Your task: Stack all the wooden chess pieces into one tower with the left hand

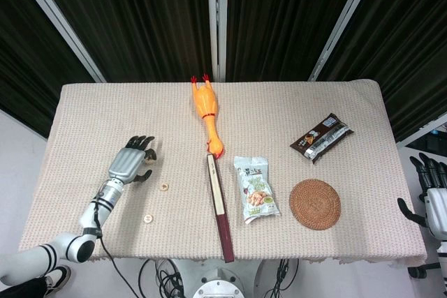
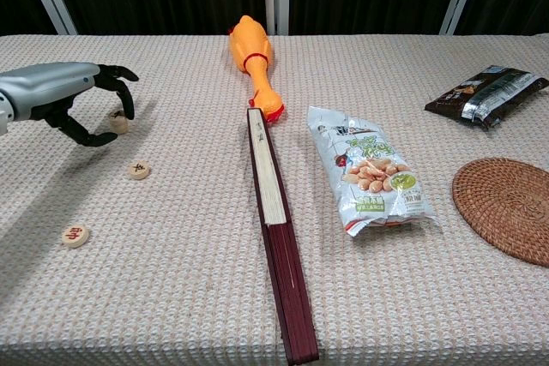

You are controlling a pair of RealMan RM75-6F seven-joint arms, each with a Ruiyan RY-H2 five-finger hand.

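Four round wooden chess pieces lie on the left of the woven tablecloth. A stack of two pieces sits just under the fingertips of my left hand [image 2: 64,96], whose fingers arch over it with the thumb apart; nothing is gripped. A third piece [image 2: 139,170] lies a little nearer, also seen in the head view [image 1: 164,186]. The fourth piece [image 2: 75,235] lies nearest the front edge [image 1: 147,219]. In the head view my left hand [image 1: 130,164] hovers at the table's left. My right hand [image 1: 433,197] hangs off the table's right side, fingers apart and holding nothing.
A rubber chicken [image 2: 252,62] lies at the back centre, with a closed dark red fan [image 2: 276,229] running toward the front. A snack bag [image 2: 371,171] lies right of the fan. A woven coaster [image 2: 506,207] and a dark wrapper [image 2: 485,92] sit at the right.
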